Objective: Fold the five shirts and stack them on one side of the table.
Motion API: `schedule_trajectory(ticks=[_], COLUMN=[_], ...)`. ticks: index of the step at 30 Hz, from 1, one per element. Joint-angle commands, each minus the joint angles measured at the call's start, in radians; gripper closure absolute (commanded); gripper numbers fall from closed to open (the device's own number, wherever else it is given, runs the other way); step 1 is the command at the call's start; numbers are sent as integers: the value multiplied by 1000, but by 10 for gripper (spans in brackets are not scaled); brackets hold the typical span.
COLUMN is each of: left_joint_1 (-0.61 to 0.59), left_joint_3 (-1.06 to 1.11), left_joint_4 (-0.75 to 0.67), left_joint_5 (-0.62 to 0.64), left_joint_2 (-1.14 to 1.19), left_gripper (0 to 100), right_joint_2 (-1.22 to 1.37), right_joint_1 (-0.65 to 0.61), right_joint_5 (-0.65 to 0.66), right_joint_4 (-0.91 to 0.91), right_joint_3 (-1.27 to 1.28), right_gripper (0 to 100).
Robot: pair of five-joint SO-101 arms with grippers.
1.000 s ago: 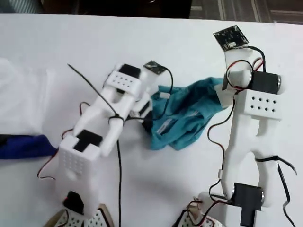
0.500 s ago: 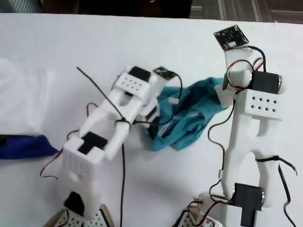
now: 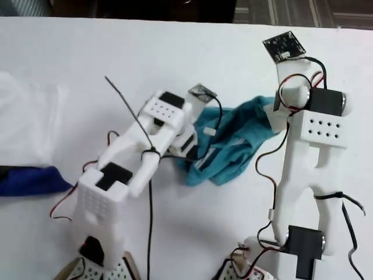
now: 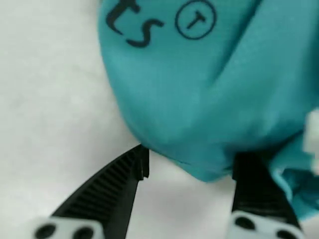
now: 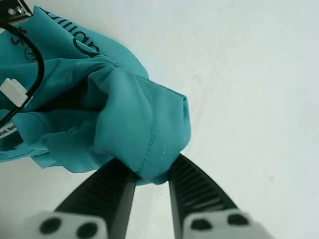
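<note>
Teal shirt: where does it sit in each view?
High view: teal shirt crumpled mid-table between both arms.
Left wrist view: its edge lies between the left gripper's open fingers.
Right wrist view: a fold pinched by the right gripper.
Shared landmark: the white table.

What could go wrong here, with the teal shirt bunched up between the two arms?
1. The right claw pinches only a small fold of the teal shirt. A pull might slip it free.
2. The left claw is open at a bunched edge. Closing there could catch several layers, so the shirt would not spread flat.
3. A black cable lies over the fabric and may snag it.
</note>
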Motion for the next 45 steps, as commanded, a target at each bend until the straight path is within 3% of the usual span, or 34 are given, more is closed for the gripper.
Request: schedule_trajectory(ticks=[1,4,8,16,22,26,30,33,37,45], left_joint_1=[3,2,-14,-100,-192,-242,-295,-311,-356,-396], left_joint_3=[28,41,33,-15,-254,-455,-483,-437,-420,-415], left_joint_4=[-57,-69,-77,-20,262,456,465,463,453,419], left_joint_5=[3,3,8,5,2,0,-23,-103,-147,-239], left_joint_2=[-5,-5,-6,-17,-17,-17,-17,-15,-2,9], left_gripper=[718,762,991,975,974,972,952,860,743,748], right_joint_2=[-1,-1,-2,1,-5,-5,4,25,90,213], right_joint_1=[4,4,4,4,-41,-165,-291,-314,-277,-160], right_joint_5=[5,5,5,-5,-12,-149,-167,-164,-160,-160], right_joint_4=[-18,-18,-18,-18,-82,-108,-125,-137,-139,-179], right_joint_3=[-3,-3,0,0,-5,-6,11,23,23,23], right_gripper=[981,981,981,981,981,981,936,878,850,848])
